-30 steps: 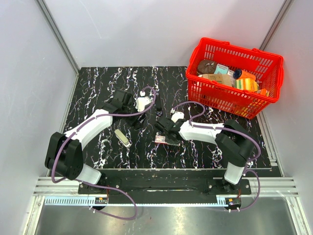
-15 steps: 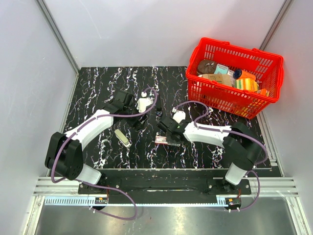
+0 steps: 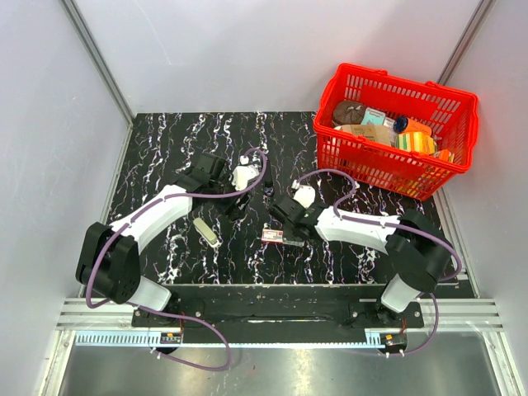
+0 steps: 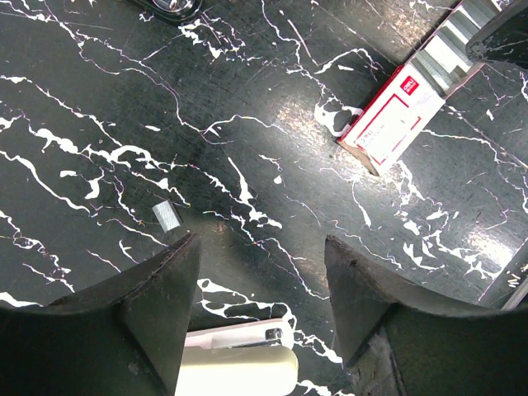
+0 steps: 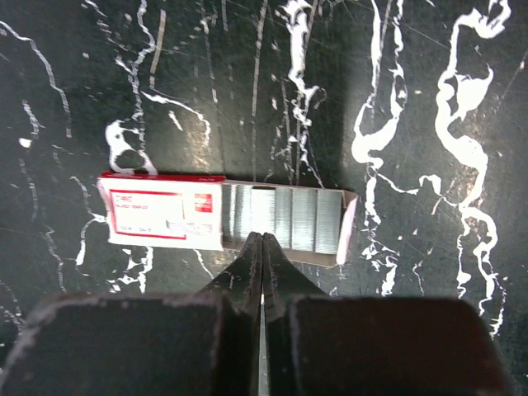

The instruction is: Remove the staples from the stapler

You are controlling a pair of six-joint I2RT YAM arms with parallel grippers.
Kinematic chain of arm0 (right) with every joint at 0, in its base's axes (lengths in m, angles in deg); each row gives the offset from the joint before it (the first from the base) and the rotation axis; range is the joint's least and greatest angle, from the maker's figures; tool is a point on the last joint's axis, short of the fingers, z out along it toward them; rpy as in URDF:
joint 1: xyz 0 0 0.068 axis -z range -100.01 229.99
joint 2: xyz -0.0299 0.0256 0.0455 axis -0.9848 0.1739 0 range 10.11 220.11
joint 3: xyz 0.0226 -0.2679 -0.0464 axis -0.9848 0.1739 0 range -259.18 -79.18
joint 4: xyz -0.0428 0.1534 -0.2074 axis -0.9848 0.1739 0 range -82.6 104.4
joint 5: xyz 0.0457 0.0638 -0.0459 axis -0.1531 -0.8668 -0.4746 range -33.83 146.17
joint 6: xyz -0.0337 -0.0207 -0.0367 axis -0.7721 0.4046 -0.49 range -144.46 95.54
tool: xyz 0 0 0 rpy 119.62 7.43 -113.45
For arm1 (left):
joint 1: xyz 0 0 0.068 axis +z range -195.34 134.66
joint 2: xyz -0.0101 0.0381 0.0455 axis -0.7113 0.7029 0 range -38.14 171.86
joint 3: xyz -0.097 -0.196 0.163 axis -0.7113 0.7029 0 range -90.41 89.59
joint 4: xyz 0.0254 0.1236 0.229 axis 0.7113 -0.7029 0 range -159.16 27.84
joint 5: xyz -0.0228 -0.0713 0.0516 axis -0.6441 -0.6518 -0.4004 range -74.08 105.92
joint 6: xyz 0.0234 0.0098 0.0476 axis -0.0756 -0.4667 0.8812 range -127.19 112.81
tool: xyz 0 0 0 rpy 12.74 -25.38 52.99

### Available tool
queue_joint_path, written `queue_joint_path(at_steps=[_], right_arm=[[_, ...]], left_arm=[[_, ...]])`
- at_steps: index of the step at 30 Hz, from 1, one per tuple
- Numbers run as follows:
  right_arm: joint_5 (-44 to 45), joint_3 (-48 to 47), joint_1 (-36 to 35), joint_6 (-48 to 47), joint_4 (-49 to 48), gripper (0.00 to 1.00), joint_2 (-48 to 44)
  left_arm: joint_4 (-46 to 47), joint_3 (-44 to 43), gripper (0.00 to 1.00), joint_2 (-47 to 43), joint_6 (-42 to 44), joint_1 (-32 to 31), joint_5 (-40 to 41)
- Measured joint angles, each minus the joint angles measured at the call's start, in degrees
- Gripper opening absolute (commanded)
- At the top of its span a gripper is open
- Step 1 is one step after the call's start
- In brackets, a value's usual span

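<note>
The black stapler (image 3: pixel 268 177) lies on the mat beyond both grippers; only its end shows at the top edge of the left wrist view (image 4: pixel 169 7). A tiny grey strip of staples (image 4: pixel 167 216) lies loose on the mat just ahead of my left finger. My left gripper (image 3: pixel 232 205) (image 4: pixel 262 243) is open and empty, low over the mat. My right gripper (image 3: pixel 282 228) (image 5: pixel 262 238) is shut with nothing visible between the tips. The tips are at the near edge of the red-and-white box's (image 5: pixel 165 216) open tray.
The red-and-white box (image 3: pixel 272 236) (image 4: pixel 396 124) lies with its tray of silver staples (image 5: pixel 285 219) slid out. A short beige-silver oblong piece (image 3: pixel 208 231) (image 4: pixel 239 367) lies under my left jaws. A red basket (image 3: pixel 396 140) of items stands at the back right.
My right arm's elbow has swung to the right and its wrist has shifted slightly right at the box. The left arm, the box and the stapler have stayed put.
</note>
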Motion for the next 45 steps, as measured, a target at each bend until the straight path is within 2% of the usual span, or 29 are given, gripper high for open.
queue_joint_path(at_steps=[9,45], right_arm=[[-0.1,3.5,0.3,-0.1,0.0,0.0,-0.1],[-2.9,2.6,0.8,-1.8,-2.5,0.0,1.7]], left_arm=[[0.0,0.0,0.66,0.0,0.0,-0.1,0.0],[0.9,2.0,0.66,0.9,2.3,-0.1,3.6]])
